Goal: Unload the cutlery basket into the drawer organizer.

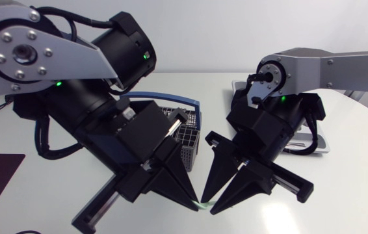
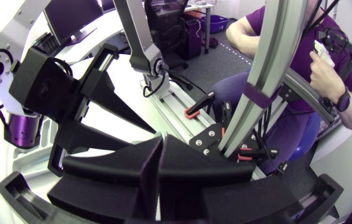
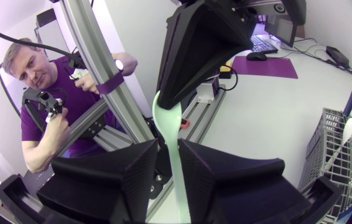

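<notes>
Here, left jaws clamp a green spoon (image 3: 168,127) between parted right jaws.

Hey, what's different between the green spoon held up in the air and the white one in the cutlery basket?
Colour: the green spoon is pale green, the white spoon white. Support: the green spoon is held aloft, its wide end clamped in the left pincer; the white spoon stands bowl-up in the cutlery basket. Both look like slim plastic spoons.
</notes>
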Controlling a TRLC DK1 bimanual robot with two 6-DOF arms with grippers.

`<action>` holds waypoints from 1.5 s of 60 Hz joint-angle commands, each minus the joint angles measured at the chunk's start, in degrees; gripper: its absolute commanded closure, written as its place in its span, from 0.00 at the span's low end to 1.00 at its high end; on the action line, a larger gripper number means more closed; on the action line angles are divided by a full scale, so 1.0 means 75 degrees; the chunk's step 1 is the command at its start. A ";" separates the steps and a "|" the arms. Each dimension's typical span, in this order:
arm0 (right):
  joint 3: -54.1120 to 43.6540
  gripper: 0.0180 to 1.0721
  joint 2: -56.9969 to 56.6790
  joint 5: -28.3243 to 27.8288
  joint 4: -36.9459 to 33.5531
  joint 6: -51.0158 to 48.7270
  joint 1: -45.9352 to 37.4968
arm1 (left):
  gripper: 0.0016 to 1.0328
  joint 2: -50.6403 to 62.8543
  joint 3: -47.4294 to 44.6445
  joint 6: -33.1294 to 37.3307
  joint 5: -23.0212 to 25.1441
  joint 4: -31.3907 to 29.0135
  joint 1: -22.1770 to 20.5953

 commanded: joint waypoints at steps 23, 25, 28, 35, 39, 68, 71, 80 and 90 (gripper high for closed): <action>-0.0424 0.94 -0.0316 -0.0079 -0.0019 -0.0433 0.0142 | 0.94 -0.0077 0.0214 0.0179 0.0108 -0.0113 -0.0059; -0.0436 0.94 -0.0339 -0.0079 -0.0019 -0.0445 0.0142 | 0.94 -0.0065 0.0250 0.0168 0.0108 -0.0113 -0.0048; -0.0459 0.94 -0.0363 -0.0079 -0.0007 -0.0433 0.0142 | 0.93 -0.0018 0.0285 0.0156 0.0108 -0.0113 -0.0036; -0.0482 0.94 -0.0363 -0.0079 0.0004 -0.0445 0.0119 | 0.78 0.0052 0.0332 0.0144 0.0108 -0.0101 0.0034; -0.0518 0.94 -0.0374 -0.0079 0.0028 -0.0445 0.0107 | 0.63 0.0064 0.0343 0.0144 0.0108 -0.0089 0.0058; -0.0846 0.94 -0.0503 0.0038 0.0438 -0.0374 -0.0514 | 0.14 0.0123 0.0519 -0.0161 0.0108 0.0028 0.0737; -0.0904 0.95 -0.0574 0.0167 0.0637 -0.0222 -0.0783 | 0.14 0.0111 0.0554 -0.0231 0.0097 0.0051 0.1019; -0.1350 0.95 -0.1077 0.0917 0.2383 0.1020 -0.1662 | 0.14 0.0076 0.0460 -0.0512 0.0097 0.0169 0.1640; -0.1889 0.95 -0.1488 0.1772 0.4434 0.2098 -0.2752 | 0.14 0.0158 0.0261 -0.1860 -0.0442 0.0942 0.2062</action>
